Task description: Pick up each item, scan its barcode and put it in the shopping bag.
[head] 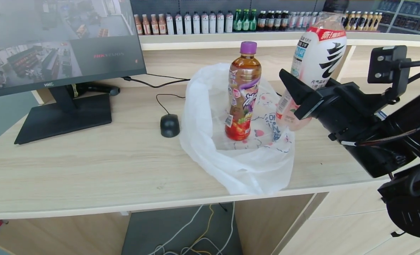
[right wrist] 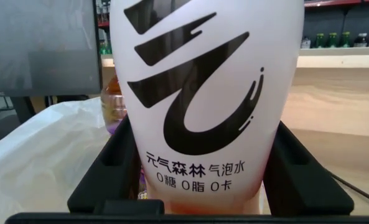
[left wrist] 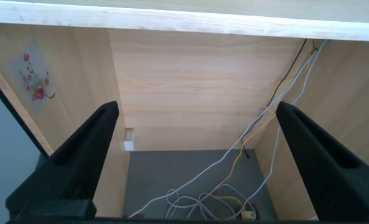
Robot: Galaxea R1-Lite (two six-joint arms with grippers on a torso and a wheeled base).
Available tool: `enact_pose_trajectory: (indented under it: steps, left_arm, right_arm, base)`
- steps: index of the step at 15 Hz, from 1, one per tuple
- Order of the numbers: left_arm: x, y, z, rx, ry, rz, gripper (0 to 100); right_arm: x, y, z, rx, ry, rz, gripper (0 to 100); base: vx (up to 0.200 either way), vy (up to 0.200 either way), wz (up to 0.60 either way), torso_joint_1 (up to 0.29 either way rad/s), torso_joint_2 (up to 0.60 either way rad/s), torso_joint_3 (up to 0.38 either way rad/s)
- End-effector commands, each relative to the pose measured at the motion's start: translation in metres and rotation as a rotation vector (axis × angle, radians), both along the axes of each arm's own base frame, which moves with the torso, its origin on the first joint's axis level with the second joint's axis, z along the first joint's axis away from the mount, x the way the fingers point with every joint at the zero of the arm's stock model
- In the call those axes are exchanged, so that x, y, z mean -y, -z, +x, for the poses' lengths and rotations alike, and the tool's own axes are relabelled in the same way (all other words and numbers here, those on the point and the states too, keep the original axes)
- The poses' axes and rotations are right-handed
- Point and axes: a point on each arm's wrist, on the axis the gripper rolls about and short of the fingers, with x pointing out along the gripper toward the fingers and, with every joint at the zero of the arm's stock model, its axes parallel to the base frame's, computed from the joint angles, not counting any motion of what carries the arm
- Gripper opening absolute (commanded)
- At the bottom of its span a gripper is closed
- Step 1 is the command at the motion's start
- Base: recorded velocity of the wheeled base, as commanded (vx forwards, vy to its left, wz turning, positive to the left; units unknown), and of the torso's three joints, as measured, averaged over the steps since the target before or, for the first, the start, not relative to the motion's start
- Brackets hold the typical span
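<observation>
Right gripper (right wrist: pixel 203 183) clamped on white-labelled bottle (head: pixel 318 53) (black brush mark, pinkish base), tilted at shopping bag (head: pixel 203 148) right rim | 1 purple-capped tea bottle (head: pixel 243 92) upright inside | left gripper (left wrist: pixel 196 124) spread under desk (head: pixel 89 166)

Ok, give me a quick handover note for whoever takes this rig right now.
Left gripper: open, empty, low under the counter.
Right gripper: shut on the white bottle, held tilted at the shopping bag's right side.
Done: purple-capped bottle stands upright in the shopping bag.
Left: white bottle goes in the shopping bag; whether it was scanned, I cannot tell.
</observation>
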Motion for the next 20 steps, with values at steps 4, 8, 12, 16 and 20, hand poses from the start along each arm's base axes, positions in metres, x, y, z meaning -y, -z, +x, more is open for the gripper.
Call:
enact_pose_trajectory:
  steps: [4, 8, 12, 16, 20]
  left_arm:
    - [0.0, 0.0, 0.0, 0.001, 0.0, 0.0, 100]
    - [0.0, 0.0, 0.0, 0.001, 0.0, 0.0, 100]
    - [0.0, 0.0, 0.0, 0.001, 0.0, 0.0, 100]
    - [0.0, 0.0, 0.0, 0.001, 0.0, 0.002, 100]
    - [0.0, 0.0, 0.0, 0.001, 0.0, 0.002, 100]
  right_arm:
    - [-0.009, 0.009, 0.013, -0.019, -0.005, -0.012, 0]
    - [-0.014, 0.013, 0.019, -0.026, -0.01, -0.019, 0]
    - [-0.019, 0.02, 0.027, -0.042, -0.01, -0.028, 0]
    - [-0.022, 0.024, 0.037, -0.045, -0.004, -0.029, 0]
    - [-0.025, 0.028, 0.047, -0.05, 0.004, -0.029, 0]
  base:
    - [0.0, 0.0, 0.0, 0.0, 0.0, 0.0]
    - [0.0, 0.0, 0.0, 0.0, 0.0, 0.0]
    - [0.0, 0.0, 0.0, 0.0, 0.0, 0.0]
    - [0.0, 0.0, 0.0, 0.0, 0.0, 0.0]
    - [0.0, 0.0, 0.0, 0.0, 0.0, 0.0]
